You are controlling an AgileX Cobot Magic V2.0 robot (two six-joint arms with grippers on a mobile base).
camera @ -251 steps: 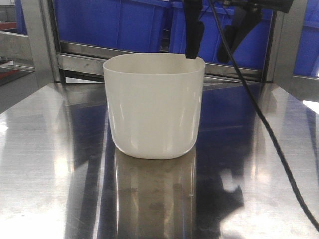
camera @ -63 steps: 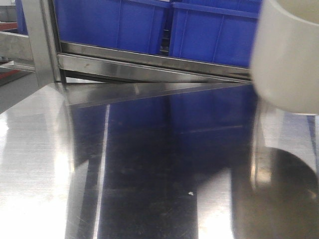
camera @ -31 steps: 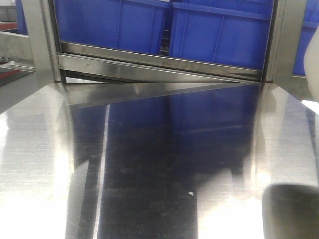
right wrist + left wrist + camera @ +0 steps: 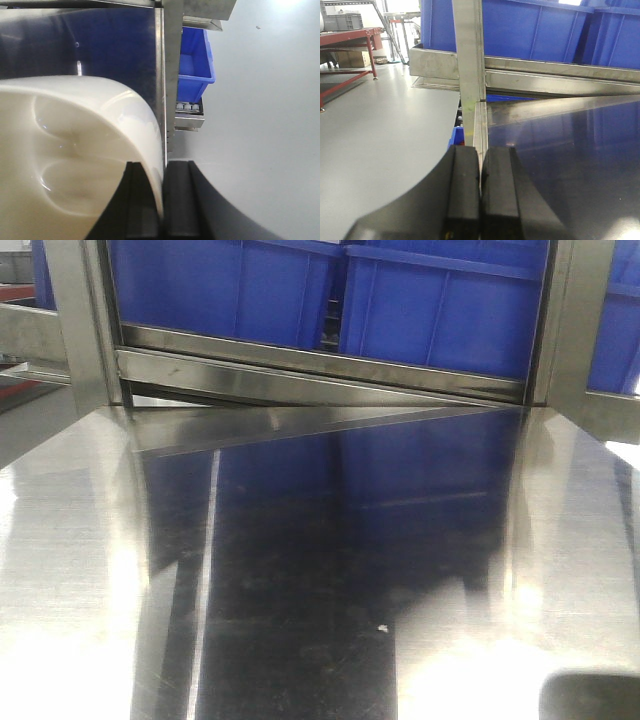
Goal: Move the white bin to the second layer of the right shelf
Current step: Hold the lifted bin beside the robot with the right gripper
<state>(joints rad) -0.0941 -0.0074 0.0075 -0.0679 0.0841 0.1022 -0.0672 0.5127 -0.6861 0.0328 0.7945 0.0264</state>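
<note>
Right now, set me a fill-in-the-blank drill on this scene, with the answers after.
1. The right claw pinches the wall of the white bin, with one finger outside it and one ___.
2. The left claw is shut and holds ___.
3. The crates behind the steel rail are coloured ___.
Missing words: inside; nothing; blue.
</note>
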